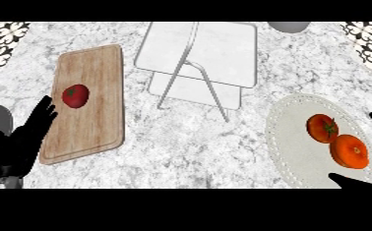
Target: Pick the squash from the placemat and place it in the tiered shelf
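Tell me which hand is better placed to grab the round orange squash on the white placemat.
The right hand: it shows just below the round orange squash on the white oval placemat. The left hand rests far across, beside the wooden cutting board.

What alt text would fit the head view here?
An orange squash and a tomato lie on a white placemat at right, above the right hand. A white tiered shelf stands centre; the open left hand rests beside a cutting board holding a red tomato.

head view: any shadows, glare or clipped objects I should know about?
Head view: flat, even light, no glare on the counter; no clear shadows under the tiered shelf; right hand cut off at the lower right, a grey object clipped at the top.
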{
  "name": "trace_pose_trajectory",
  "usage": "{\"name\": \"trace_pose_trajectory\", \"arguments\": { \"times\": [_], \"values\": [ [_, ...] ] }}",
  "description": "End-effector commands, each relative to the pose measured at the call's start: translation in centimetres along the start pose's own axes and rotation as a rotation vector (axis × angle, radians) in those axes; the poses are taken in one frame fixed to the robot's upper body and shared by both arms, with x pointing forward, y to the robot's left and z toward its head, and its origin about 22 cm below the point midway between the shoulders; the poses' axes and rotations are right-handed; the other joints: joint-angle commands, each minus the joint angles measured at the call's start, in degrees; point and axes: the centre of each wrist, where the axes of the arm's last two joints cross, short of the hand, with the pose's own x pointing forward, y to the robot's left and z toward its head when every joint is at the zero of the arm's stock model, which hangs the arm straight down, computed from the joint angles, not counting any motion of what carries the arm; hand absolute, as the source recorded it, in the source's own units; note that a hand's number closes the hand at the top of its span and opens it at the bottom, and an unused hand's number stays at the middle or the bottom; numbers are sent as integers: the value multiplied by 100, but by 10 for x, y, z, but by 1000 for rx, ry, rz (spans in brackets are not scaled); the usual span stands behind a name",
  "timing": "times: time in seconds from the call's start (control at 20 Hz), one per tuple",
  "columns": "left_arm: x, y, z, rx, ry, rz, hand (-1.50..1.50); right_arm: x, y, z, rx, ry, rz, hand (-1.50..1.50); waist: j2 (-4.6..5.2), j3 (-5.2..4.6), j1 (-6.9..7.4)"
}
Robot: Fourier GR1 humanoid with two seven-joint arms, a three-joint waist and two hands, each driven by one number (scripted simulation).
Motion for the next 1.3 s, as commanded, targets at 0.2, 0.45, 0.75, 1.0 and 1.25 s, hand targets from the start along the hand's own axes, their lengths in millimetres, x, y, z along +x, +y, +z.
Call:
{"name": "trace_pose_trajectory", "arguments": {
  "times": [0.2,0.45,0.75,1.0,1.25],
  "values": [
    [12,-8,-3,-28,-15,-8,0,20,-26,4,321,140,453,-150,29,9,170],
    [-1,-2,3,-30,3,-14,0,39,-27,-12,377,179,572,-150,22,26,178],
    [9,-2,-6,-13,-15,1,0,31,-11,-25,427,186,606,-150,12,31,86],
    [4,11,3,-21,-3,12,0,35,-2,-48,413,193,619,-150,13,31,112],
    [12,-5,-4,2,-21,8,0,-8,-14,-61,416,225,621,-150,11,33,85]
  ]
}}
